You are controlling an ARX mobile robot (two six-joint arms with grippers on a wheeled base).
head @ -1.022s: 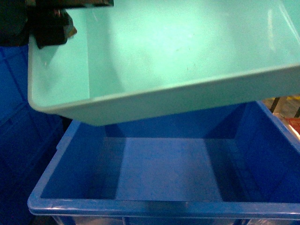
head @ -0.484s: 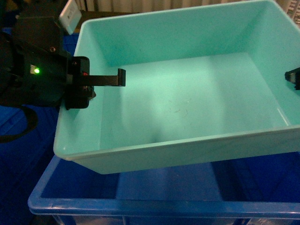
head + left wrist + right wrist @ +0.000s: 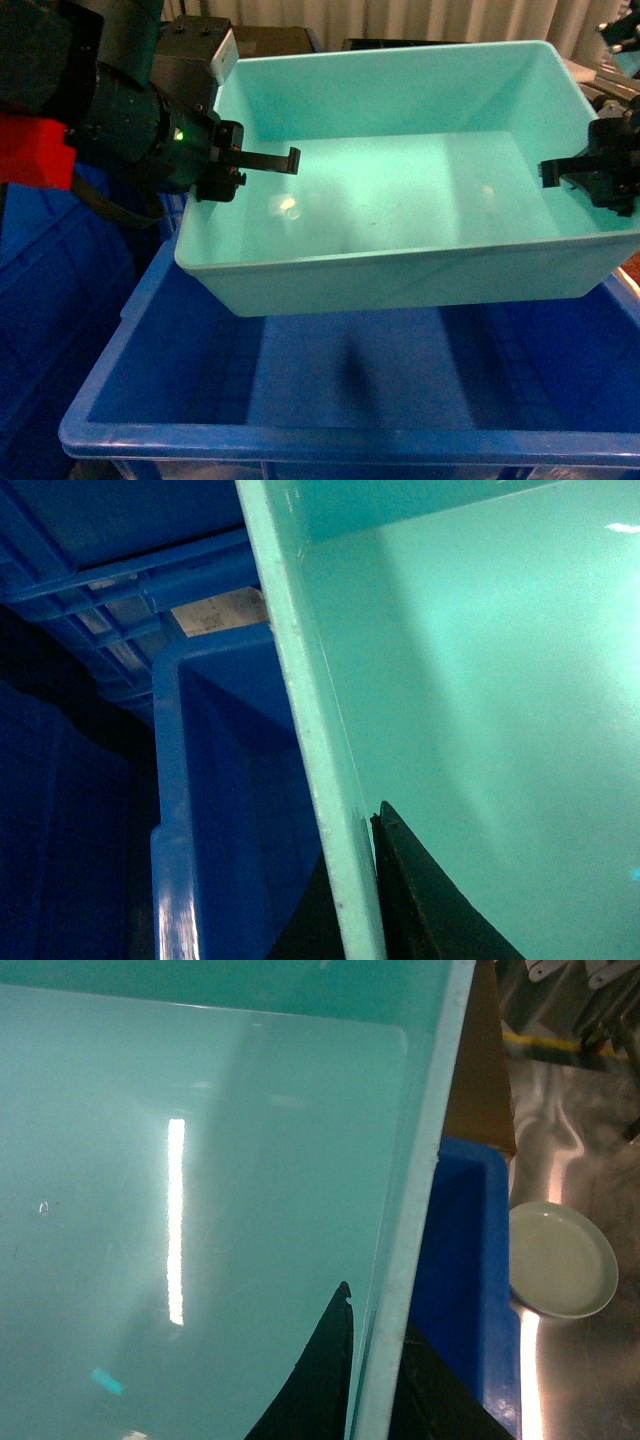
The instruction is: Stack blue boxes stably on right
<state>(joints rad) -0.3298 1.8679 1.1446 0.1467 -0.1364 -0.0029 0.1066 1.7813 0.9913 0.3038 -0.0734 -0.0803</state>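
Clearly not stacked yet: turquoise tub (image 3: 400, 190) held in the air above royal-blue crate (image 3: 350, 400), roughly level, near wall slightly lower at the left. Left gripper (image 3: 232, 162) clamped over the tub's left rim, right gripper (image 3: 585, 172) clamped over the right rim, one finger inside and one outside in both wrist views. Left to do: lowering and release. Little side room between tub walls and crate rim. White dish (image 3: 560, 1260) just beyond the crate's right edge.
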